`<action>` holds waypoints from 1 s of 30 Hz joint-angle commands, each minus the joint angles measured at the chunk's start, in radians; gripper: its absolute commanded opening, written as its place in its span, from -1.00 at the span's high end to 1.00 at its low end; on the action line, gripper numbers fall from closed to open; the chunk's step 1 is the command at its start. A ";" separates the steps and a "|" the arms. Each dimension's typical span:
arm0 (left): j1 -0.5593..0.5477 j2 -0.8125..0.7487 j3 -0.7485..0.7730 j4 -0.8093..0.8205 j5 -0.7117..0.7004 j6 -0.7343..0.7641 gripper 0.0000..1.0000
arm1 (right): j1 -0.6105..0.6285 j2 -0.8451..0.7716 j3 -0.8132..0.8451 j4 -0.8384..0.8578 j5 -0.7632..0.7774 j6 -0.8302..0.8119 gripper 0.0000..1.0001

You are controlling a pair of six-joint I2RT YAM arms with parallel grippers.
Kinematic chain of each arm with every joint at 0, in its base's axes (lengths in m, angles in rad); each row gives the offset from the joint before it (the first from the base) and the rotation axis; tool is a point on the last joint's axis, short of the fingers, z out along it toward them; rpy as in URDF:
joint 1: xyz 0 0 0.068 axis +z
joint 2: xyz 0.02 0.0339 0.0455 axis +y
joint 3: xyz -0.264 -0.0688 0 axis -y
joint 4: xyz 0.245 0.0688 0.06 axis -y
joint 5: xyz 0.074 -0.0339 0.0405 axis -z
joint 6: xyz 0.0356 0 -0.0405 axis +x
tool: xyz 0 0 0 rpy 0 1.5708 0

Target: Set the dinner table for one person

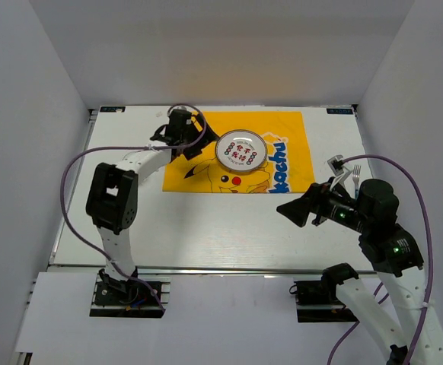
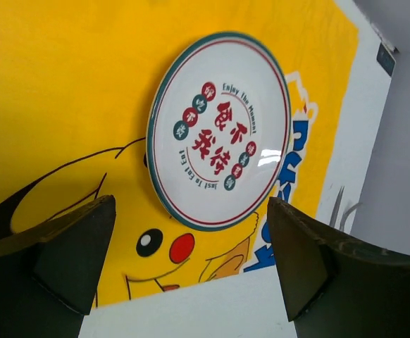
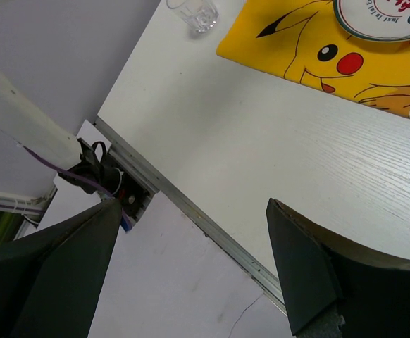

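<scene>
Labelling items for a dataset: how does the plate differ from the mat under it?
The plate is round; the mat is rectangular. The plate is white with red lettering; the mat is yellow with a cartoon figure. The plate is smaller and lies on the mat, which lies on the table. Both are printed.

A bare strip of table [image 1: 206,236] is left open along the near edge, whereas the far half is occupied by the mat [image 1: 290,133] bearing a plate [image 1: 240,150], a glass [image 3: 193,13] beside its left edge, a fork [image 1: 356,176] near the right wall, and walls [image 1: 39,114] are set close on three sides.
</scene>
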 commanded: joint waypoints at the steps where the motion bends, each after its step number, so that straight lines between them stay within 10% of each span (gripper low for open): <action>1: -0.010 -0.122 0.134 -0.313 -0.210 0.062 -0.96 | -0.002 0.010 -0.008 0.061 -0.009 -0.008 -0.79; 13: 0.139 -0.323 0.256 -0.964 -0.676 -0.143 -0.73 | -0.004 0.042 -0.088 0.115 0.017 -0.009 -0.78; 30: 0.415 -0.192 0.067 -0.776 -0.543 -0.061 -0.60 | -0.002 0.036 -0.109 0.130 -0.024 0.005 -0.79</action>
